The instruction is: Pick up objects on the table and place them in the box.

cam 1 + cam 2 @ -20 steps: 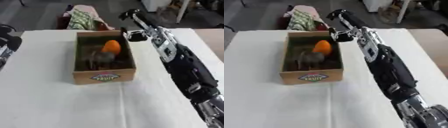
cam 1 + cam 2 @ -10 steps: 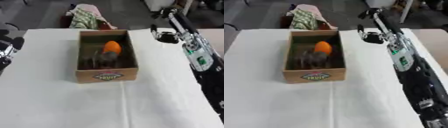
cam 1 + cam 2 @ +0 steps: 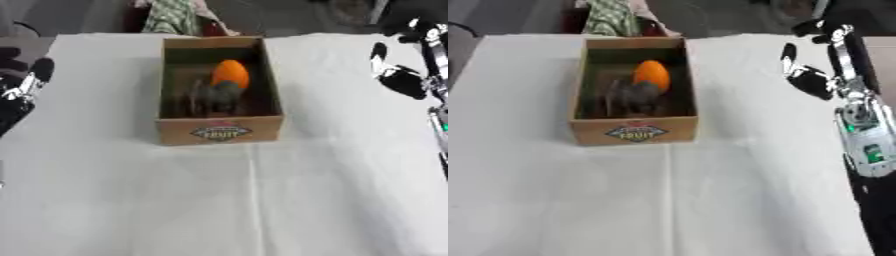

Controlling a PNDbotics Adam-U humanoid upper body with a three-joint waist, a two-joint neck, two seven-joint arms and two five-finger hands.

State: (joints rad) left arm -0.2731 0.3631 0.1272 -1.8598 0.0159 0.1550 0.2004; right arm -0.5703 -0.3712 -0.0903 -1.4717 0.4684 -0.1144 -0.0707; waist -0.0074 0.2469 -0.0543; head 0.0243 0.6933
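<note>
The white-covered table (image 3: 710, 200) fills most of the view, and no loose item is visible on its cloth. The cardboard box (image 3: 633, 131) stands upright near the table's centre, its printed label facing the robot. Inside it lie an orange object (image 3: 651, 74) toward the far end and a grey object (image 3: 632, 95) just in front of it, the two touching or nearly so. The right arm (image 3: 861, 135) runs along the right edge, well apart from the box. The right hand (image 3: 808, 80) hangs above the cloth to the box's right, holding nothing; whether its fingers are straight or curled cannot be told. The left hand (image 3: 24, 85) shows at the left edge, also empty and apart from the box, its finger posture unreadable. Judged from this layout, the placing appears complete. To finish well, keep each hand clear of the box walls, move on a high path, and avoid dragging the cloth, which could shift the box.
</note>
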